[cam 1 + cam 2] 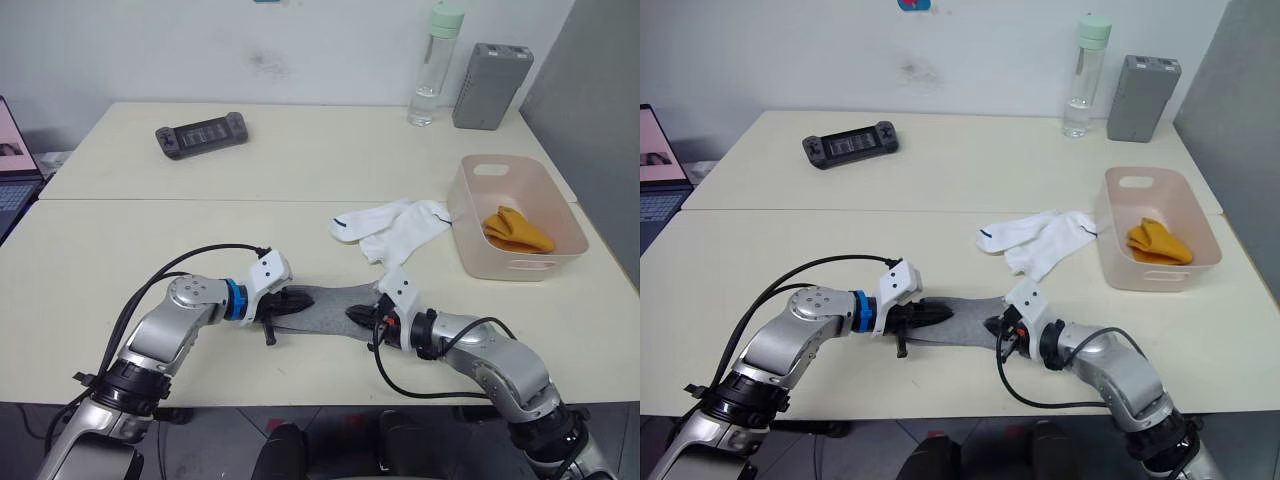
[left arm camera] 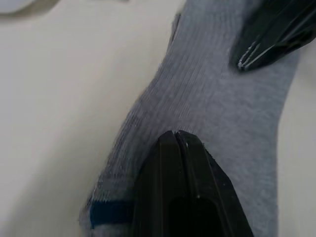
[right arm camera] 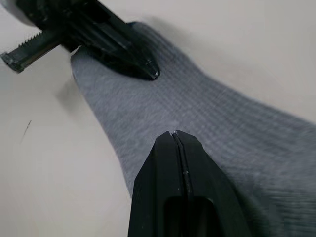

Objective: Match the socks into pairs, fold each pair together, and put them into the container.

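A laptop [image 1: 12,165] is seen at the table's [image 1: 120,250] nine o'clock edge, its screen too cut off for any writing to be read. A dark handheld console [image 1: 201,133] lies toward eleven o'clock; no label on it can be read. At the near edge, around six o'clock, a grey sock [image 1: 325,305] is stretched flat between the two grippers. Its one end is pressed by the left gripper [image 1: 293,301], whose fingers [image 2: 180,148] are closed tight together with their tips on the fabric; a dark blue mark is seen on that end in the left wrist view. The other end is pressed by the right gripper [image 1: 358,313], fingers [image 3: 173,143] likewise closed, tips on the cloth. Whether fabric is pinched cannot be told. Just beyond, toward two o'clock, the white socks [image 1: 395,228] lie loosely overlapped. The container [image 1: 478,252] stands at three o'clock with the orange pair [image 1: 516,229] inside. A water bottle [image 1: 430,65] and a grey box [image 1: 491,86] stand at one o'clock, no writing legible.
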